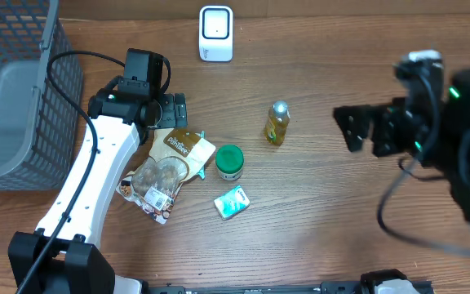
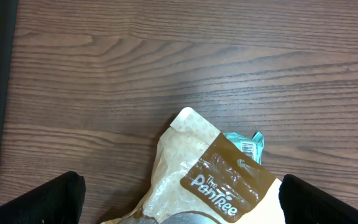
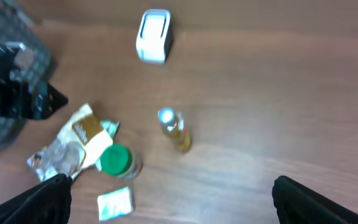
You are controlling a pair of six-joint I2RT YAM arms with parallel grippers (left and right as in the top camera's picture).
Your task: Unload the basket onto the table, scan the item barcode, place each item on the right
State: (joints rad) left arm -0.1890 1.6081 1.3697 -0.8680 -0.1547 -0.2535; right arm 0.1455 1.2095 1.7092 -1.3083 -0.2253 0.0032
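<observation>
The white barcode scanner (image 1: 216, 33) (image 3: 153, 35) stands at the back edge of the table. A brown and clear snack bag (image 1: 168, 167) (image 2: 211, 177) lies flat. My left gripper (image 1: 170, 114) (image 2: 182, 205) hovers open over the bag's top end, and its fingers (image 2: 53, 200) straddle the bag without touching it. A green-lidded jar (image 1: 229, 162) (image 3: 115, 160), a teal packet (image 1: 232, 202) (image 3: 114, 203) and a small yellow bottle (image 1: 277, 123) (image 3: 176, 130) stand nearby. My right gripper (image 1: 349, 129) (image 3: 166, 199) hangs open and empty, high at the right.
A grey plastic basket (image 1: 15, 90) fills the far left corner. A teal wrapper (image 2: 248, 144) pokes out from behind the bag's top edge. Bare wood lies between the bottle and my right arm.
</observation>
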